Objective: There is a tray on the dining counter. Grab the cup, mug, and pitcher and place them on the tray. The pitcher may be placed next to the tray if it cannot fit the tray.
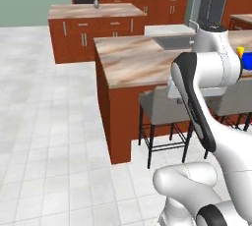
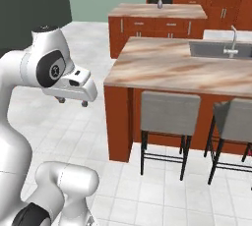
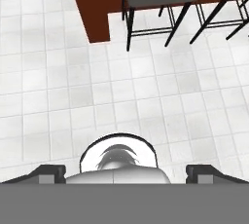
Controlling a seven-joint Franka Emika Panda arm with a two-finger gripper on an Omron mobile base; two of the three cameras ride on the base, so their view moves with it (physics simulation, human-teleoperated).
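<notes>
The tray [image 1: 247, 59], a blue sliver beside the yellow cup [image 1: 240, 51] at three o'clock on the dining counter [image 1: 142, 63], needs us nearer, while our gripper [image 3: 125, 172] hangs wide and empty.

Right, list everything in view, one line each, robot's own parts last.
dining counter: one, beige-brown marbled top on a red-brown base, centre.
sink: one, steel, set into the dining counter.
faucet: one, silver, at the sink.
stools: two, grey seats on dark legs, along the dining counter's near side.
tray: one, blue, on the dining counter, partly hidden by the arm.
cup: one, yellow, by the tray.
back island: one, same colours, behind the dining counter.
floor tiles: white, all around.
arm: one, white with dark joints.
jaws: one pair, dark tips, open, above the floor tiles.
</notes>
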